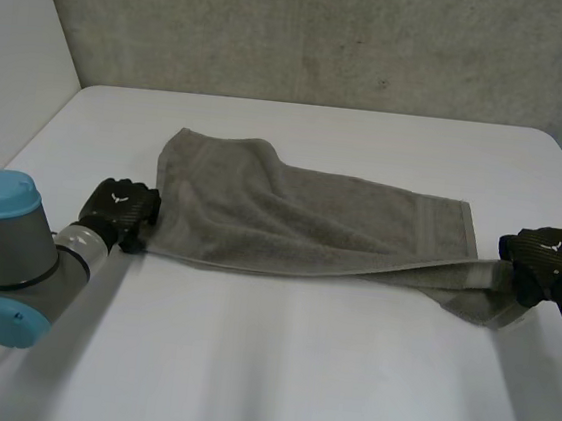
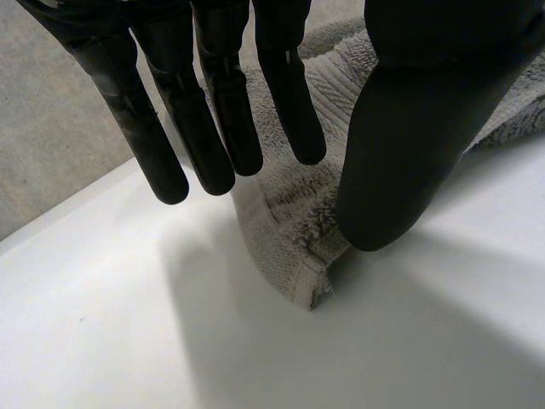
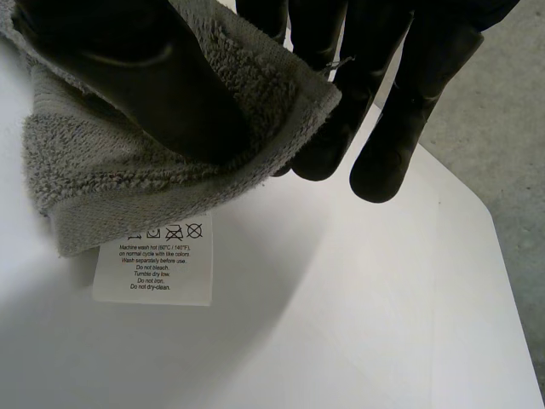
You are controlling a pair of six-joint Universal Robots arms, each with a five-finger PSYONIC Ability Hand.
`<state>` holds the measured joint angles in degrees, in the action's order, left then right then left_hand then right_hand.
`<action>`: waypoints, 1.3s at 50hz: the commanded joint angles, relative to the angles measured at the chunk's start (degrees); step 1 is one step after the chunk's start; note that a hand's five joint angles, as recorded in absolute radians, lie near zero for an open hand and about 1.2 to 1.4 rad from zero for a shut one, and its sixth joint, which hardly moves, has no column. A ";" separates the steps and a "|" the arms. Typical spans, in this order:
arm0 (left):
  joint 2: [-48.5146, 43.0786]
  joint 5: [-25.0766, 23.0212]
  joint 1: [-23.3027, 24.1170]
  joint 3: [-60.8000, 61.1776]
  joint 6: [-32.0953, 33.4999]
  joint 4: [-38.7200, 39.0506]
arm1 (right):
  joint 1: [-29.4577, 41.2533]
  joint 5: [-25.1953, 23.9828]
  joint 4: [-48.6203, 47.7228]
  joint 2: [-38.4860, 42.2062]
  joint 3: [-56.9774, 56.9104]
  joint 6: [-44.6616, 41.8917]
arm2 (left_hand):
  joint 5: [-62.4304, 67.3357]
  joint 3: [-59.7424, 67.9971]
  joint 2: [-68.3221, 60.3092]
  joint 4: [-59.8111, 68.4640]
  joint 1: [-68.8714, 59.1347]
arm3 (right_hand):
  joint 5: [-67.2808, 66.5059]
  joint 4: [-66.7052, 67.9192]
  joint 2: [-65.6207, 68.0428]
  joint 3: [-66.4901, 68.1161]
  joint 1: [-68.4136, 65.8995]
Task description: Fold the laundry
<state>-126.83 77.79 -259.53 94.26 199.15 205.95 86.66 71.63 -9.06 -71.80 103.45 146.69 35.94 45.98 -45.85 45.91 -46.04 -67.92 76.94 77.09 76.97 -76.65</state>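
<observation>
A grey towel [image 1: 290,217] lies rumpled across the white table [image 1: 294,373]. My left hand [image 1: 118,209] is at its left near corner. In the left wrist view the towel's corner [image 2: 289,247] rests on the table between the straight fingers [image 2: 213,128] and the thumb [image 2: 417,128], whose tip touches the cloth; this hand is open. My right hand [image 1: 547,261] holds the towel's right end, slightly off the table. In the right wrist view the thumb [image 3: 153,77] pinches the towel corner [image 3: 102,170] against the fingers [image 3: 400,145]. A white care label [image 3: 153,260] hangs under it.
A grey wall [image 1: 330,35] stands behind the table's far edge. The table's right edge [image 3: 502,281] runs close beside my right hand. Bare table spreads in front of the towel.
</observation>
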 commanded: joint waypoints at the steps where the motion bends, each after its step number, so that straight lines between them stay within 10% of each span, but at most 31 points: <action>1: -0.08 -0.01 -0.01 0.04 0.01 0.59 | 0.00 0.00 0.01 0.00 0.00 0.00 | 4.81 4.77 -4.91 4.85 -4.71 | -2.08 3.06 2.91 3.03 -3.35; 19: 1.23 0.79 0.07 -0.13 -0.08 -0.03 | 0.00 0.00 0.18 -0.18 0.17 0.00 | 34.06 34.02 -34.15 34.09 -33.96 | -2.08 3.06 2.91 3.03 -3.35; 37: 31.97 2.98 -4.67 14.26 0.27 -12.22 | -0.62 -0.26 8.18 -14.50 -1.15 -0.88 | 34.06 34.02 -34.15 34.09 -33.96 | -2.08 3.06 2.91 3.03 -3.35; 53: 52.80 2.37 -11.97 26.93 11.69 -32.88 | -5.53 -7.20 44.19 -16.70 0.62 -36.72 | 34.06 34.02 -34.15 34.09 -33.96 | -2.08 3.06 2.91 3.03 -3.35; 65: 51.60 2.19 -11.61 25.27 11.52 -32.11 | -6.68 -11.25 44.66 -12.51 -9.56 -33.15 | 34.06 34.02 -34.15 34.09 -33.96 | -2.08 3.06 2.91 3.03 -3.35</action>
<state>-71.50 80.01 -271.51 121.14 211.24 170.79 79.63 61.55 36.57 -88.20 99.17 109.93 58.27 69.70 -69.71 69.80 -67.25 -67.92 76.94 77.09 76.98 -76.65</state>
